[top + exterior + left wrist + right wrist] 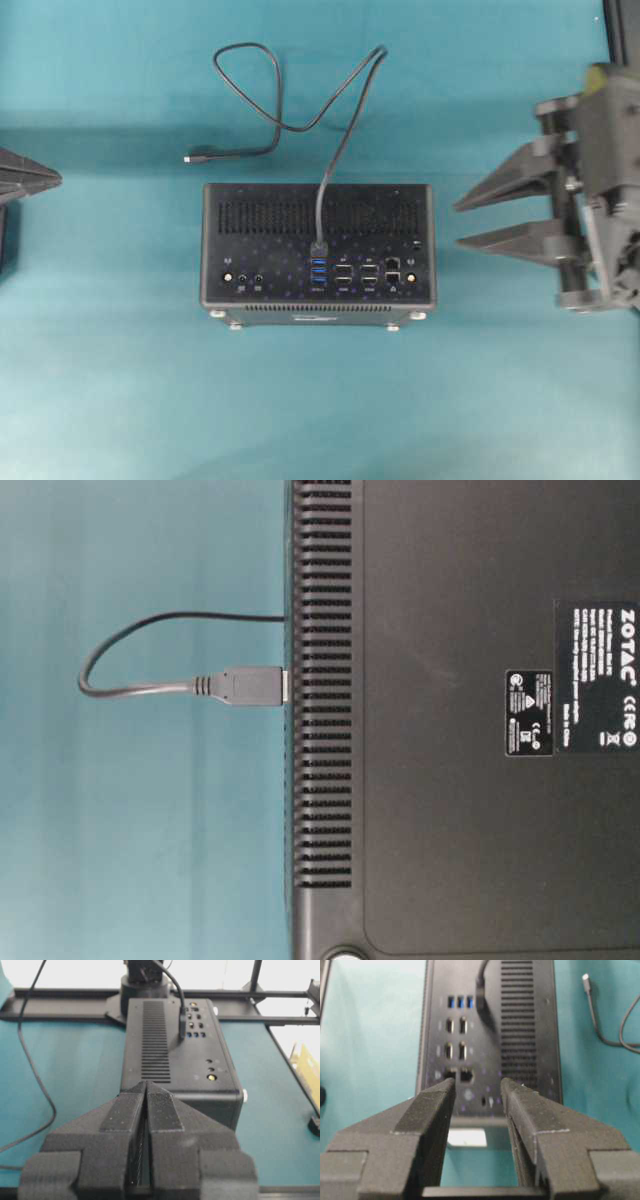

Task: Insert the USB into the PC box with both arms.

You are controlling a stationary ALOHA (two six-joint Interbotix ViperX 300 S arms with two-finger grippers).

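1. Overhead view: the PC box (318, 245) lies on the teal table (120, 400), port face up. The USB (319, 250) stands in the blue port row, so insertion looks done. Its cable (300, 125) loops away toward 12 o'clock, ending in a slim connector (190, 158) lying loose near 10 o'clock of the box. The right gripper (458, 224) sits at 3 o'clock, well apart, jaws spread and empty. Only the tip of the left gripper (55, 180) shows at 9 o'clock.
2. Table-level view: the chunky black plug meets the case's panel edge with only a sliver of metal showing, apparently seated.
3. Left wrist view: the fingers (125, 1115) are pressed together on nothing, pointing at the box from just short of it.
4. Right wrist view: the open fingers (427, 1110) frame the port face; the plug sits at 12 o'clock beside three free blue ports.
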